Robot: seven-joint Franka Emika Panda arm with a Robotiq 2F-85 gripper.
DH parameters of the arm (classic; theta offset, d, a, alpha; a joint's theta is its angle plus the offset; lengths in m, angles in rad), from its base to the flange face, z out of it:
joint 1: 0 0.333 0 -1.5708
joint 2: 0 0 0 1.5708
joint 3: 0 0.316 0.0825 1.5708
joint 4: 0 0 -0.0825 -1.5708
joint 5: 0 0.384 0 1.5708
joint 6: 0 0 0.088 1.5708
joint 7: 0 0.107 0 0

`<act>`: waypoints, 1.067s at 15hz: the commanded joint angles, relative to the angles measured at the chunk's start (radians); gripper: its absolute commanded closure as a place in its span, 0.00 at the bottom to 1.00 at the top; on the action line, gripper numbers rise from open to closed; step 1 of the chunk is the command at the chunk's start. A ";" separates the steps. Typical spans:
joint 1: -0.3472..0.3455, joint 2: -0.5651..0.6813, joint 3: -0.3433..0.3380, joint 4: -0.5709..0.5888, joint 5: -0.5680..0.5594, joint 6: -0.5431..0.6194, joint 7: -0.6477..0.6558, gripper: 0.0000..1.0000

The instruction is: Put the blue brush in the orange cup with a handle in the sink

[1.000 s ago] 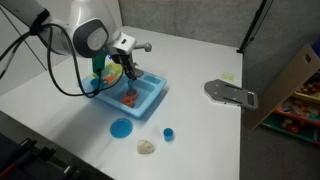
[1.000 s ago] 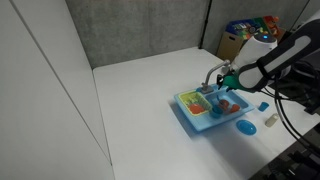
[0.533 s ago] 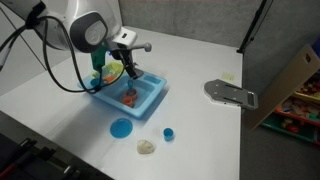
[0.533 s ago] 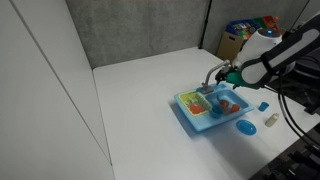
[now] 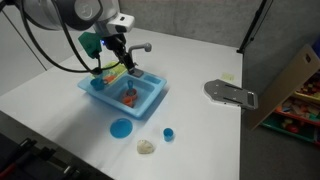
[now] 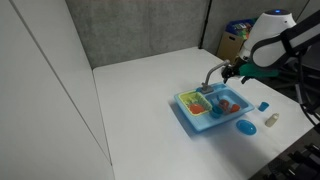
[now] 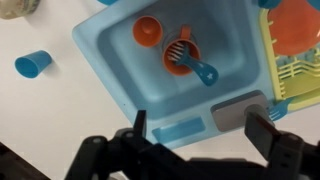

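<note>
Plastic sink (image 7: pixel 105 70) below the gripper (image 7: pixel 203 138), jaws spread wide, empty; slim blue brush (image 7: pixel 206 72) leans in orange cup with a handle (image 7: pixel 170 62).

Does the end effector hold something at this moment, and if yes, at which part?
Nothing is held. The end effector is open above the sink; the blue brush rests in an orange cup.

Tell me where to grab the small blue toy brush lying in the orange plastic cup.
Take the small blue toy brush by its handle end, which juts past the rim of the orange plastic cup. Come from above, probably, closing across the handle: its head sits in the cup, and the walls of the light-blue plastic sink block the sides.
</note>
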 commanded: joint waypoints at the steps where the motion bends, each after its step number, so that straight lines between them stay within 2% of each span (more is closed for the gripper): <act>1: -0.040 -0.136 0.033 -0.039 -0.059 -0.137 -0.077 0.00; 9: -0.146 -0.362 0.157 -0.044 -0.056 -0.439 -0.283 0.00; 16: -0.196 -0.567 0.222 0.015 -0.108 -0.770 -0.307 0.00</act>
